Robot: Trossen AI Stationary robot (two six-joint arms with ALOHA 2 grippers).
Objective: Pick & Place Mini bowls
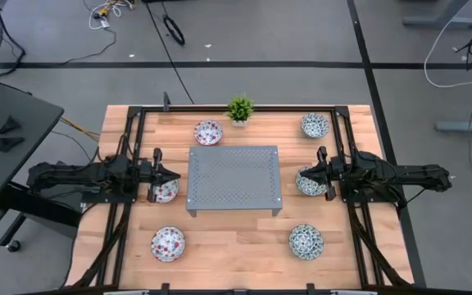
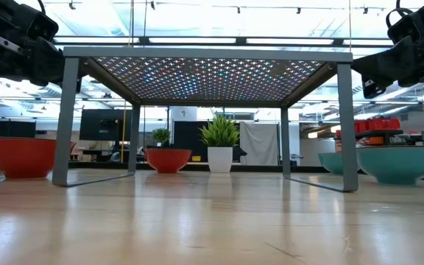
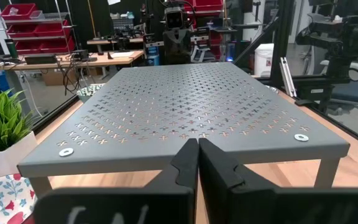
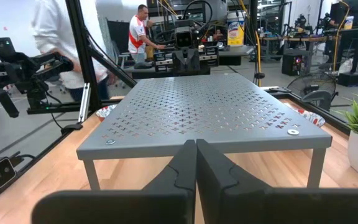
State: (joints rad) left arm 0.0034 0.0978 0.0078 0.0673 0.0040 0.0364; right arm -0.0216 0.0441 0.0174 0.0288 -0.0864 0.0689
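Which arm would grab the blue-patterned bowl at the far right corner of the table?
Probably the right. The right gripper hovers on that bowl's side; the left gripper sits across the grey perforated stand, fingers shut like the right's.

1. The table centre is occupied by a grey perforated stand [image 1: 233,179]; open space is seen beneath its top in the low view.
2. Its left flank is blocked by the left gripper [image 1: 170,174], its right by the right gripper [image 1: 303,174].
3. The potted plant [image 1: 239,108] appears to stand just behind the stand.
4. Bare tabletop [image 1: 236,246] is left along the front edge between the bowls.
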